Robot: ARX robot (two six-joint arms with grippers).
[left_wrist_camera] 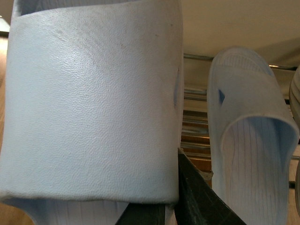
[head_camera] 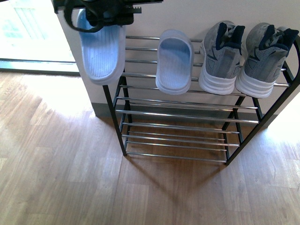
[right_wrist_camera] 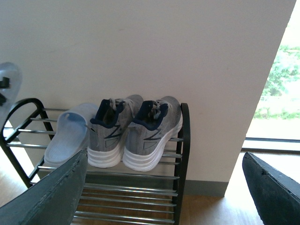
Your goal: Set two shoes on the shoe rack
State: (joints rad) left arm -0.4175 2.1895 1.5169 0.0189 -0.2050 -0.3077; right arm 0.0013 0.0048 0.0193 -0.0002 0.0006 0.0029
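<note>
Two grey sneakers (head_camera: 221, 58) (head_camera: 265, 61) stand side by side, heels toward me, on the right of the shoe rack's (head_camera: 187, 115) top shelf. In the right wrist view the sneakers (right_wrist_camera: 112, 133) (right_wrist_camera: 152, 136) show too. One light-blue slipper (head_camera: 174, 61) lies on the top shelf left of them. My left gripper (head_camera: 101, 16) is shut on a second light-blue slipper (head_camera: 101, 49), held hanging over the rack's left end. The held slipper (left_wrist_camera: 89, 103) fills the left wrist view. My right gripper (right_wrist_camera: 164, 197) is open, away from the rack, facing its right end.
The rack stands against a white wall (head_camera: 187, 14) on a wooden floor (head_camera: 70, 178). Chrome rods of the lower shelves (head_camera: 178, 140) show under the top one. A bright glass door (head_camera: 28, 28) is to the left, a window (right_wrist_camera: 281, 84) to the right.
</note>
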